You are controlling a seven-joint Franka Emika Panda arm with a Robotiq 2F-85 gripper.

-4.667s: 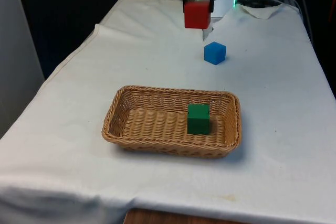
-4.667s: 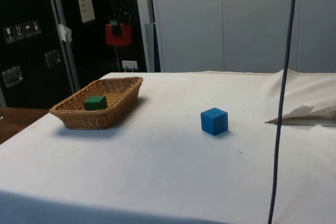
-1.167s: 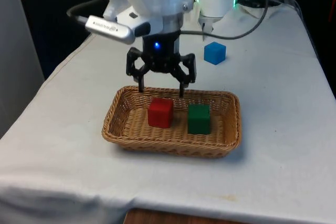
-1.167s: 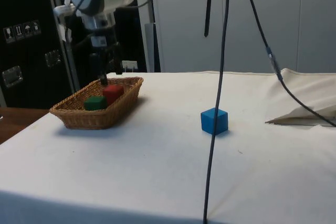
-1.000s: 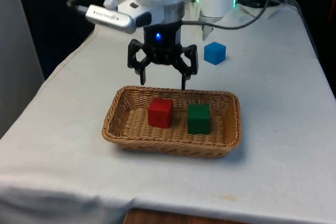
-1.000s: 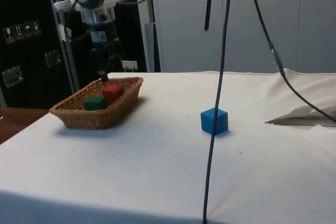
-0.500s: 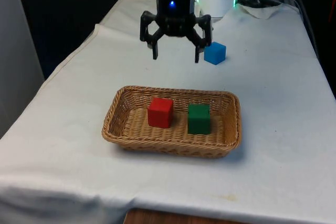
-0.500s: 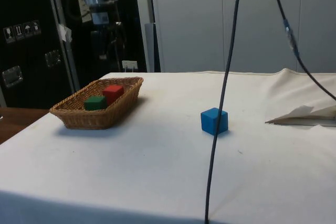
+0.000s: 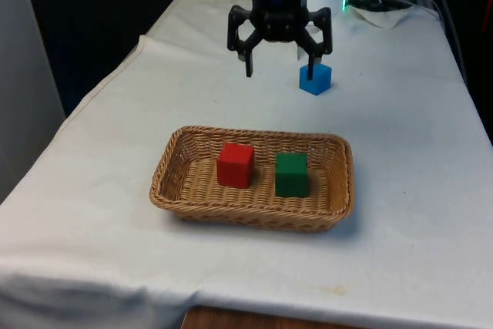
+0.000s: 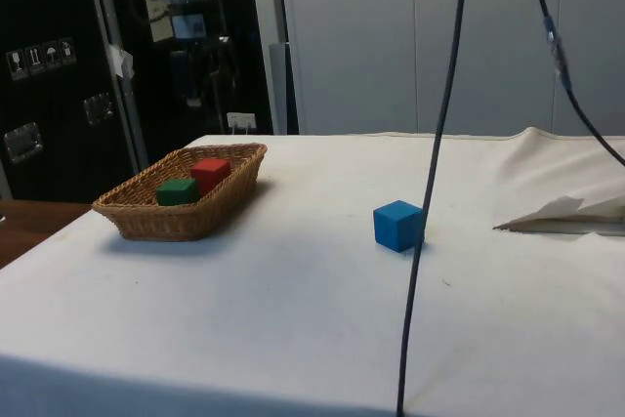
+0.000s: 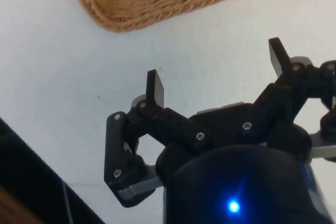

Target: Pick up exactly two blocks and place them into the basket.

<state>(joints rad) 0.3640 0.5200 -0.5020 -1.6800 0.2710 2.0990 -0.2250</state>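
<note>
The basket (image 9: 254, 179) stands on the white cloth (image 9: 400, 159) near the middle of the table, and two blocks already lie inside it: a red block (image 9: 235, 165) and a green block (image 9: 291, 174). They sit side by side on the woven floor, apart from each other, with the red one toward the front view's left. Since the task asks for exactly two blocks, the count appears to be reached, so the work seems finished.

The gripper (image 9: 279, 67) hangs in the air above the table, high over the far side of the basket and well clear of it. Its two fingers stand wide apart and nothing is between them, as the wrist view also shows (image 11: 215, 72). This empty, spread pose fits a tool that has let go of its load.

A blue block (image 9: 315, 78) rests on the cloth farther from the basket, and in the front view one fingertip overlaps it, but the gripper looks to be well nearer the camera, not touching. This third block should probably stay where it is. A dark cable (image 10: 430, 192) hangs across the side view, and nothing blocks the basket.
</note>
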